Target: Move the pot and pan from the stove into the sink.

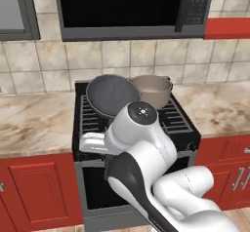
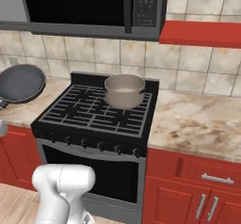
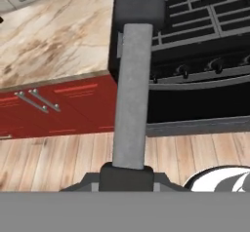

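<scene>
Gripper (image 3: 126, 173) clamped on pan (image 1: 111, 95) handle | pan lifted | pot (image 2: 124, 91) on stove (image 2: 94, 112)

Beige tiled wall (image 2: 197, 68), red cabinets (image 1: 41, 187), marble countertop (image 2: 197, 119), wooden floor (image 3: 58, 163)

The pan (image 1: 110, 94) has a matte, speckled dark grey inside, while the pot (image 2: 124, 90) looks like smooth beige enamel with a soft sheen. The stove (image 2: 94, 112) has flat black cast grates, the countertop beside it is glossy veined marble, and the floor (image 3: 58, 158) is pale wood planks.
</scene>
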Tool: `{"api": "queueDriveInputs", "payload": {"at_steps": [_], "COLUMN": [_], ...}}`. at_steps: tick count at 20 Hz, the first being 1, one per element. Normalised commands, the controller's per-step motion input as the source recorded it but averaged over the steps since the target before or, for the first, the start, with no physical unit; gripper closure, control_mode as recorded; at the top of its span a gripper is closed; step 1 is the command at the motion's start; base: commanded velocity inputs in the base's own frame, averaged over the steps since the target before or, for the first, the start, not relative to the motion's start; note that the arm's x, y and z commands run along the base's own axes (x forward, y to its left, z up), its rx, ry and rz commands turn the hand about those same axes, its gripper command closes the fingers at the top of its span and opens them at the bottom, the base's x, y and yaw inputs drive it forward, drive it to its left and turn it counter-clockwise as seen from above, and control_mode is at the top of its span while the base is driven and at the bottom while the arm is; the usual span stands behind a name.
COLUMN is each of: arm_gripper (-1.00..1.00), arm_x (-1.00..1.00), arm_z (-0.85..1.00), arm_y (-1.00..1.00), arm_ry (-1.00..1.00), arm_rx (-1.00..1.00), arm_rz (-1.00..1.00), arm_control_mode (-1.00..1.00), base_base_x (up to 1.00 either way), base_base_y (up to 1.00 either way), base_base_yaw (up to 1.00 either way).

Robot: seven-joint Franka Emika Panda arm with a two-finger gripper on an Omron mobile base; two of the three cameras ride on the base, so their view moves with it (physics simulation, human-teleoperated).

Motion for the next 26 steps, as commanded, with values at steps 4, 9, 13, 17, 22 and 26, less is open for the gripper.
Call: {"api": "queueDriveInputs", "payload": {"at_steps": [4, 9, 13, 17, 22, 26], "arm_gripper": [1.00, 1.00, 1.00, 1.00, 1.00, 1.00], "arm_x": [0.00, 0.00, 0.00, 0.00, 0.00, 0.00], "arm_z": [0.00, 0.00, 0.00, 0.00, 0.00, 0.00], "arm_y": [0.00, 0.00, 0.00, 0.00, 0.00, 0.00], "arm_ry": [0.00, 0.00, 0.00, 0.00, 0.00, 0.00], "arm_rx": [0.00, 0.00, 0.00, 0.00, 0.00, 0.00], "arm_rz": [0.00, 0.00, 0.00, 0.00, 0.00, 0.00], "arm_control_mode": [1.00, 1.00, 1.00, 1.00, 1.00, 1.00], "base_base_x": [-0.37, -0.28, -0.21, -0.19, -0.17, -0.15], "base_base_y": [-0.16, -0.07, -0.03, -0.01, -0.01, -0.01], "base_base_yaw": [0.39, 0.44, 0.47, 0.47, 0.48, 0.48]}}
